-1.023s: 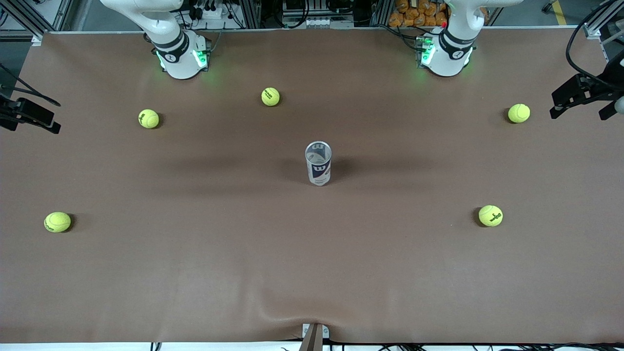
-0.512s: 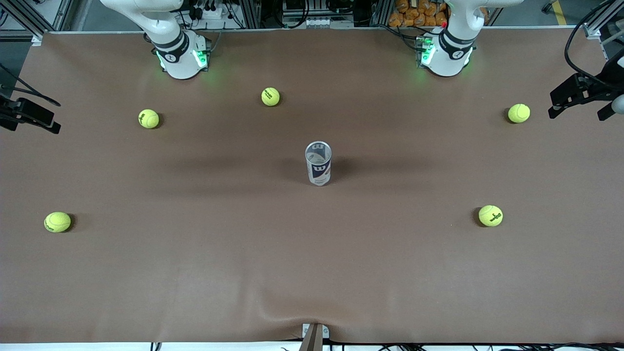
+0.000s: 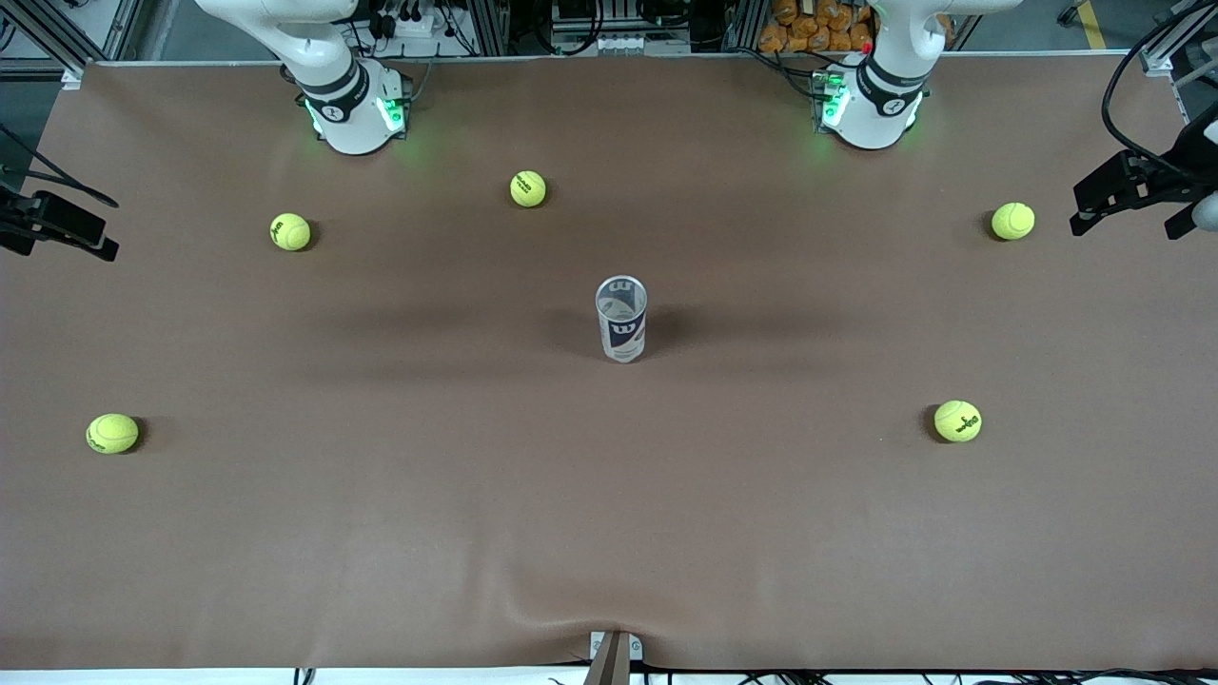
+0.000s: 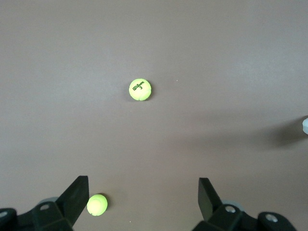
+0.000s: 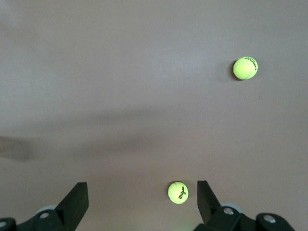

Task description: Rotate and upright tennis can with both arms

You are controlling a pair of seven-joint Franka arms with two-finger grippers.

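Left gripper [image 4: 139, 202] fingers [image 4: 76, 195] spread wide apart, clamped on nothing, hanging high over the left arm's end of the table [image 3: 609, 533]. Seen between and past them in the left wrist view: one tennis ball with printed lettering [image 4: 140, 89] out on the brown cover, plus a second ball [image 4: 97, 204] sitting right next to one fingertip in the picture. Same deal for the right gripper [image 5: 139, 202]: fingers [image 5: 77, 195] wide apart, empty, hanging over the right arm's end of the table, with one ball [image 5: 178, 192] showing close to a fingertip and another ball [image 5: 245, 68] well apart from it.

Moving outward in the front view: left gripper [image 3: 1132, 195] poking in at the edge of the table near a ball [image 3: 1012, 221], right gripper [image 3: 57, 226] at the other edge. White arms rising from green-lit bases, right arm base [image 3: 354, 109] and left arm base [image 3: 871, 105].

Tennis can [image 3: 621, 319] standing upright about mid-table, open silvery rim up, navy and white label with the W facing the front camera, touched by neither gripper and well apart from both. Five tennis balls scattered around it, none touching: [image 3: 528, 188], [image 3: 290, 231], [image 3: 112, 433], [image 3: 957, 420] and the one by the left gripper
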